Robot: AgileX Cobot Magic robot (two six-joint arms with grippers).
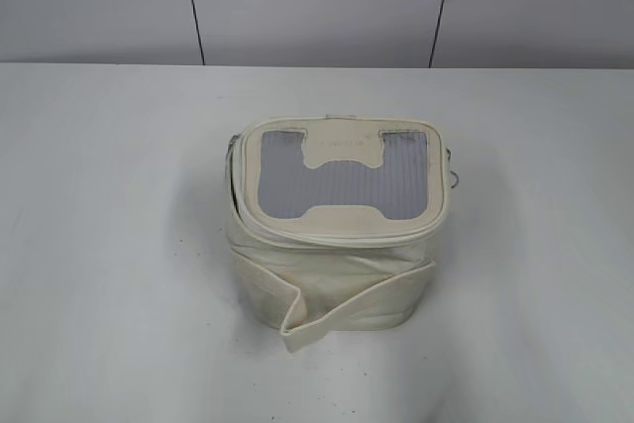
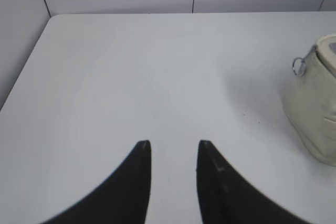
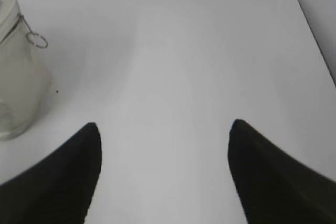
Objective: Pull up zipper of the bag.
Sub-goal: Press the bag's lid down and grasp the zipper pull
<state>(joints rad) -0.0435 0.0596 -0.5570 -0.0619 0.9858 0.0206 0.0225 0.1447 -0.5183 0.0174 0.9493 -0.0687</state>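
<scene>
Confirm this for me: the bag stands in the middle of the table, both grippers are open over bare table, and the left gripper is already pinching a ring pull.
Wrong on the last point. In the left wrist view the left gripper holds nothing; the ring pull hangs free on the bag, well off to its right. The rest stands: the right gripper is open too.

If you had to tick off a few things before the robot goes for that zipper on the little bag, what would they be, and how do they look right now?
1. Bag standing upright on the table: ok.
2. Left gripper open and empty: ok.
3. Right gripper open and empty: ok, spread wider than the left.
4. Ring pull on the bag's left side hangs free: ok.
5. Ring pull on the right side hangs free: ok.
6. How far the zipper is already closed: cannot tell.
</scene>
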